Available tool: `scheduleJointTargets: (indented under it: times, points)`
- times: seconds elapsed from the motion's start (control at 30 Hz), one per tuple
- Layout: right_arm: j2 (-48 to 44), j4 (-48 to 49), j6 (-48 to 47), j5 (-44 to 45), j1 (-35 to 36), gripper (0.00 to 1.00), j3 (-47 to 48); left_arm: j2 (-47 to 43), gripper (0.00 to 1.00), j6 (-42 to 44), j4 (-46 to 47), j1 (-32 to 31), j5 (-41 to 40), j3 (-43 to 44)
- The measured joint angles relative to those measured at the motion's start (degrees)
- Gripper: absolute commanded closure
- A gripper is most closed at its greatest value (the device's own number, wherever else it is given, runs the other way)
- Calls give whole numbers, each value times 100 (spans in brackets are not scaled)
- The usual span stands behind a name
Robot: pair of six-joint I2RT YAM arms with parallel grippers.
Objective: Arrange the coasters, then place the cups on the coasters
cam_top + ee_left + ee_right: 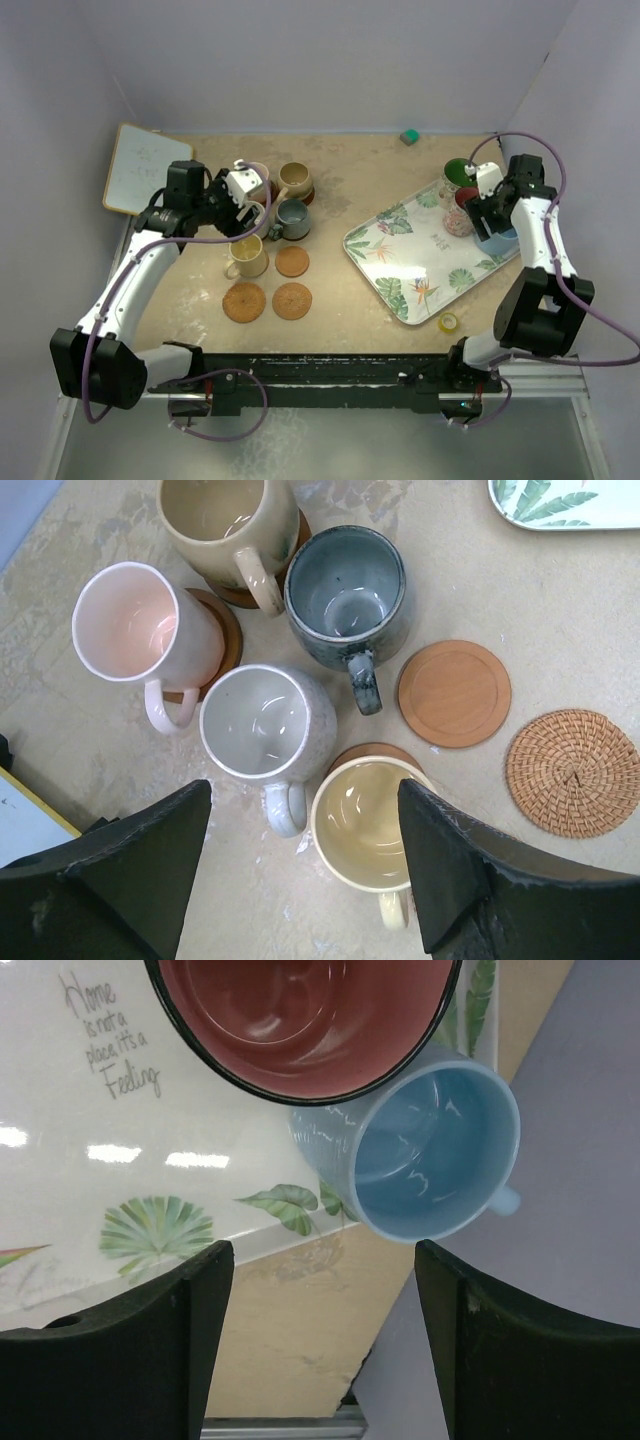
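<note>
Five mugs at left: pink mug [130, 625], tan mug [210, 515], slate mug [345, 590], speckled grey mug [262, 720] and yellow mug [362, 825], all upright and clustered tight on the table.
Coasters under mugs: dark brown edges visible below the pink, tan and yellow mugs; under the grey and slate ones, cannot tell.
Bare coasters: smooth orange-tan coaster [455, 693] just beside the slate mug's handle; woven coaster [572, 773] near it; second woven coaster [244, 302] in front of the yellow mug.
Mugs at right: red mug [300, 1010], dark-rimmed, on the leaf-patterned tray [200, 1100]; light blue mug [435, 1155] touching it at the tray's edge; green mug [458, 170] at the far corner.
Writing: "Home is not a place it's a Feeling", on the tray.
Left gripper [305, 800]: jaws spread wide above the yellow mug, grasping nothing.
Right gripper [322, 1260]: jaws parted and empty, over the tray's edge near the light blue mug.
Cut off or unclear: red and tan mugs cropped by the frame tops; green mug partly behind the right arm; marks on the whiteboard [140, 168] unreadable.
</note>
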Motion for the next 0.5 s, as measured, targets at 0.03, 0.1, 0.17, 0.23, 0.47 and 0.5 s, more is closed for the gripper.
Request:
scheduleJointTargets:
  times: [0.03, 0.1, 0.17, 0.23, 0.47, 0.5]
  points:
    - [101, 0, -92, -2, -11, 25, 39, -2, 27, -9, 7, 0, 2, 0]
    - [256, 4, -234, -7, -37, 26, 105, -11, 27, -39, 7, 0, 17, 0]
    - [417, -7, -372, -20, -44, 27, 199, -26, 27, -79, 7, 0, 48, 0]
    - [573, 2, -505, -26, -59, 27, 295, -44, 27, -92, 4, 0, 81, 0]
    - [944, -7, -960, -85, -236, 30, 433, -164, 27, -120, 4, 0, 142, 0]
    - [1010, -28, -1021, -120, -278, 31, 468, -184, 27, -138, 7, 0, 144, 0]
